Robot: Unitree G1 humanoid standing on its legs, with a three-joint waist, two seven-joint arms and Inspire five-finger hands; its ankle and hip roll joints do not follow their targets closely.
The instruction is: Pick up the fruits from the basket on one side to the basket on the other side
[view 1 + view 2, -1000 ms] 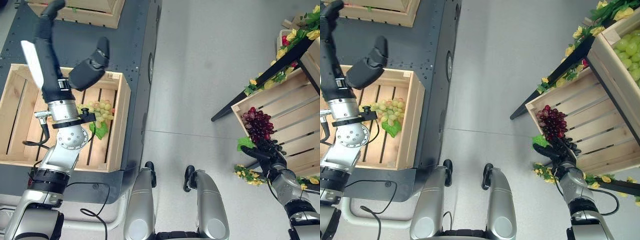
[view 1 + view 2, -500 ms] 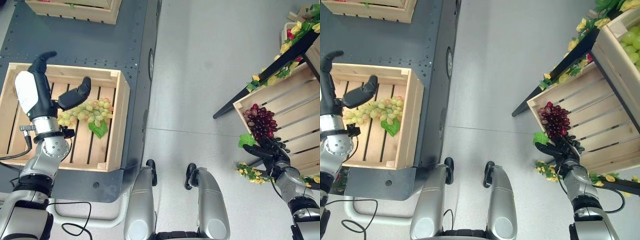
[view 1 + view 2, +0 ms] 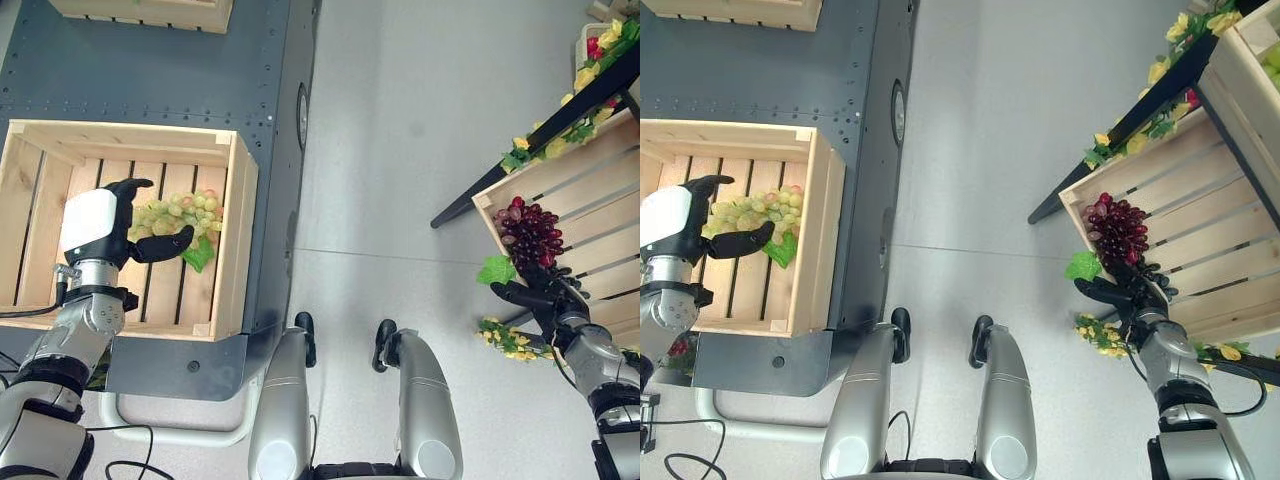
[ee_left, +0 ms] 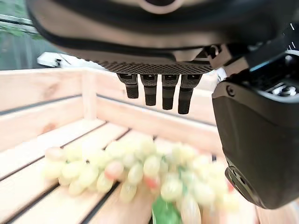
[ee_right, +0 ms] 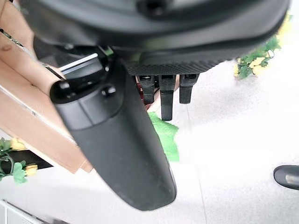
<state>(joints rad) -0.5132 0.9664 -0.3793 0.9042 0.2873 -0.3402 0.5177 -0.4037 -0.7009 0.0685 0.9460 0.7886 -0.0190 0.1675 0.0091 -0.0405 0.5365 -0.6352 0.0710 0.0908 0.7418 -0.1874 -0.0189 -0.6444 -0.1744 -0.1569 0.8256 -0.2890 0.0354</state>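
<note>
My left hand [image 3: 95, 228] hung low inside the wooden crate [image 3: 236, 240] at my nine o'clock, fingers and thumb spread and holding nothing. The thumb reached out toward three o'clock, just under the bunch of green grapes [image 3: 178, 213]. In my left wrist view the fingers [image 4: 159, 91] pointed straight down, clear above the grapes, which lay on the slats with a green leaf [image 3: 199, 256] at their six o'clock side. That crate sat on a dark metal platform [image 3: 160, 75], with a second crate [image 3: 140, 12] up at twelve o'clock.

Over at three o'clock, my right hand [image 3: 1130, 296] hovered at the lower corner of the tilted wooden crate [image 3: 1200, 225] on the flower-trimmed stand. Its fingers were loosely spread, gripping nothing. The bunch of dark red grapes [image 3: 1117, 229] lay in that crate's lower corner, just beyond my fingertips, its green leaf [image 3: 1083, 266] hanging over the edge. Yellow flowers [image 3: 1096, 334] sat just below my wrist.
</note>
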